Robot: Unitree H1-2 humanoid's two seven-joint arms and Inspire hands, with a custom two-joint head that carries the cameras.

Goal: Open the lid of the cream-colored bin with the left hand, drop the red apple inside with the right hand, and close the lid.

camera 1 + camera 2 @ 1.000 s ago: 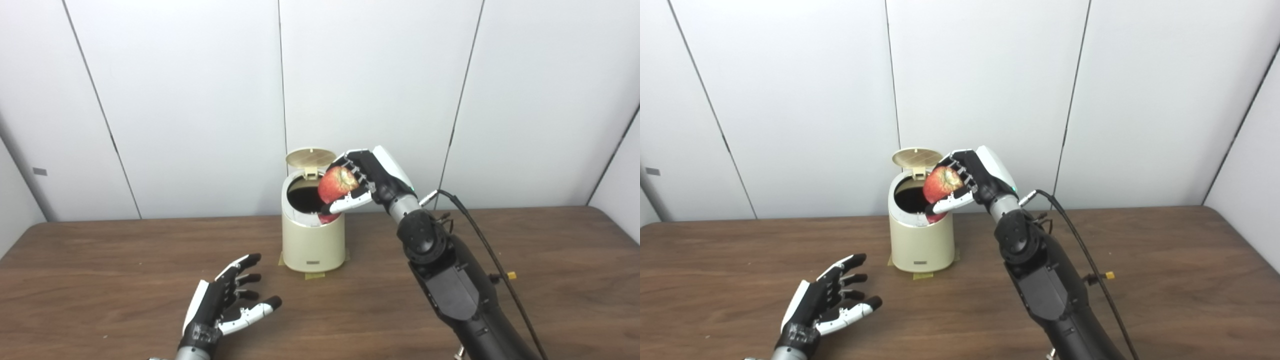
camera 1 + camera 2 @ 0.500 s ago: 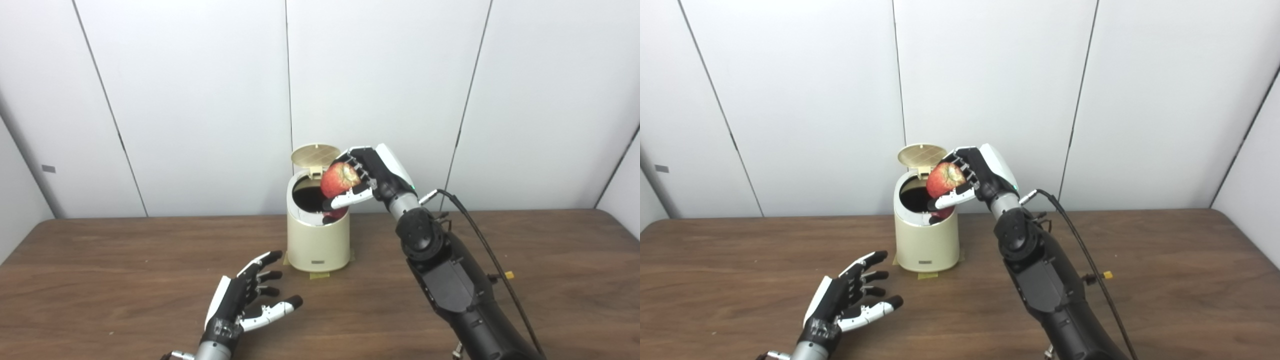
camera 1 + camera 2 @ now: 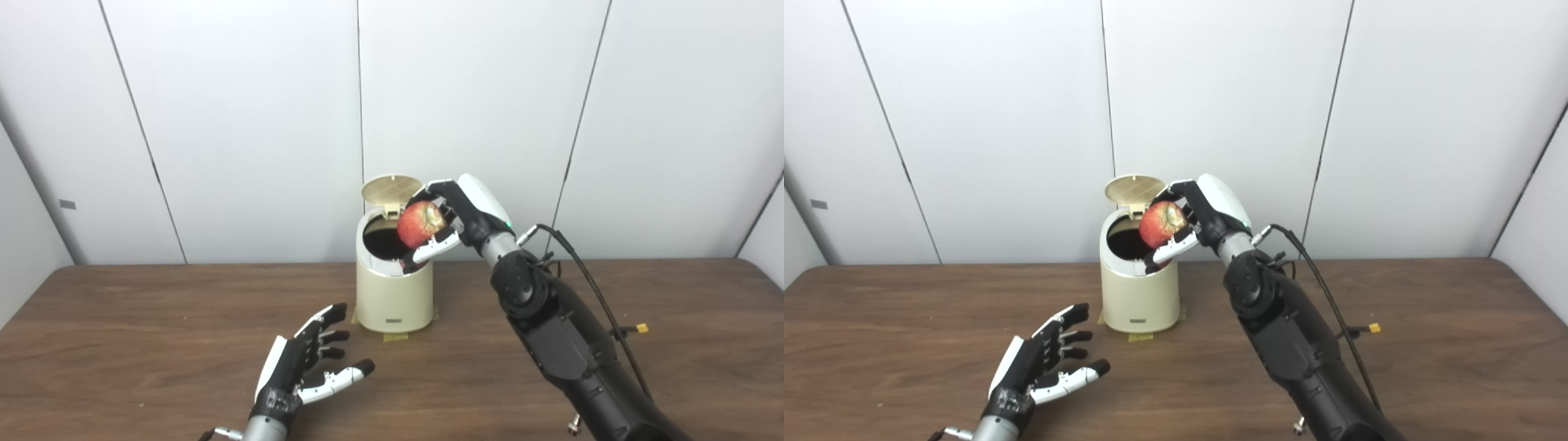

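Observation:
The cream-colored bin (image 3: pixel 394 297) stands at the back of the table with its round lid (image 3: pixel 391 187) tipped up behind a dark opening. My right hand (image 3: pixel 456 213) is shut on the red apple (image 3: pixel 420 223), holding it just above the right rim of that opening. The thumb curls under the fruit. My left hand (image 3: pixel 306 367) hovers low over the table in front and to the left of the bin, open, fingers spread, holding nothing.
The brown wooden table (image 3: pixel 122 343) runs wide on both sides of the bin. Yellow tape (image 3: pixel 395 336) marks the bin's foot. A black cable (image 3: pixel 588 275) trails along my right forearm. White wall panels (image 3: pixel 245 122) close off the back.
The camera has shifted, sliding the scene rightward in the picture. My right hand has tilted the apple a little further over the opening. The left hand stays open near the table.

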